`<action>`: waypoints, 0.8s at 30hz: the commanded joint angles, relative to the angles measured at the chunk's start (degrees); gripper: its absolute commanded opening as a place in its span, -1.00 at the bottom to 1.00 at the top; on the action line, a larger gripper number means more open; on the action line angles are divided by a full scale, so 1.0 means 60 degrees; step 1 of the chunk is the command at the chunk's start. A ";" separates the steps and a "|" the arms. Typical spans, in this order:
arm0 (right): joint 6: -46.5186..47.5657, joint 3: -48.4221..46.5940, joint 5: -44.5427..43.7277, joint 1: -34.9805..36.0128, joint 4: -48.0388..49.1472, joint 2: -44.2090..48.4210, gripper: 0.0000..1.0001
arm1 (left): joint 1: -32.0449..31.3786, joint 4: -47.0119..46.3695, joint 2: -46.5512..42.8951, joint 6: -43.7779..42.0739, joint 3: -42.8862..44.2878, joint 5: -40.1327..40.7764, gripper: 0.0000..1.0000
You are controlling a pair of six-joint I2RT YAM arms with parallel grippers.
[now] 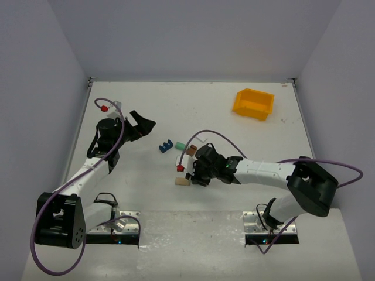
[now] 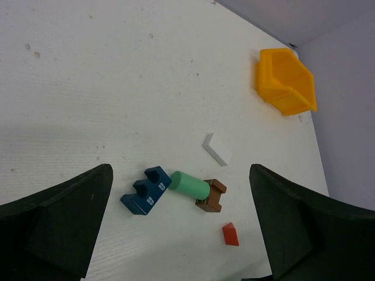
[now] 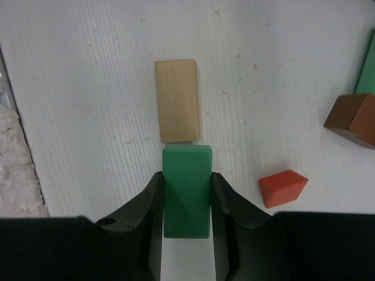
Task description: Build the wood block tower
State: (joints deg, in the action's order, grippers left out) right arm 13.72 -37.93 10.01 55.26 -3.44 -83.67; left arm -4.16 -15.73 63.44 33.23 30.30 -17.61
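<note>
Right end effector (image 3: 186, 182) pinches green brick (image 3: 187, 161), long axis toward tan block (image 3: 177, 99).

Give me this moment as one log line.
right gripper: shut on green brick | tan block: flat, ahead of brick | left gripper: open, empty | stacking: not begun

Two robot arms, the left white-and-black arm (image 1: 88, 170) at lower left and the right white-and-black arm (image 1: 263, 171) at lower right, have white links and bulky black joints. Thin purple cables (image 1: 205, 131) loop along both. The left matte black gripper (image 1: 142, 126) and the right matte black gripper (image 3: 187, 187) have broad tapered fingers, and the bases sit on silver metal plates (image 1: 252, 221).
</note>
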 commanded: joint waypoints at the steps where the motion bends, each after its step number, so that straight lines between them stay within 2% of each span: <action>1: -0.0162 -0.0760 0.0390 0.0144 0.0422 -0.0335 -0.91 | -0.0082 -0.0543 -0.0026 -0.0090 0.0047 -0.0009 1.00; 12: -0.0092 -0.1805 0.1218 0.0296 0.0306 -0.1353 -0.84 | -0.0097 -0.0528 -0.0042 -0.0104 0.0060 0.0007 1.00; 24: 0.0493 -0.2174 0.1008 0.0306 0.0509 -0.2242 -0.77 | -0.0097 -0.0342 -0.0056 -0.0104 0.0145 0.0084 1.00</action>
State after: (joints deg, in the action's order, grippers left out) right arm 14.71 -48.42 15.59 56.77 -2.63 -97.08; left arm -4.21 -15.66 63.44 33.23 30.30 -17.57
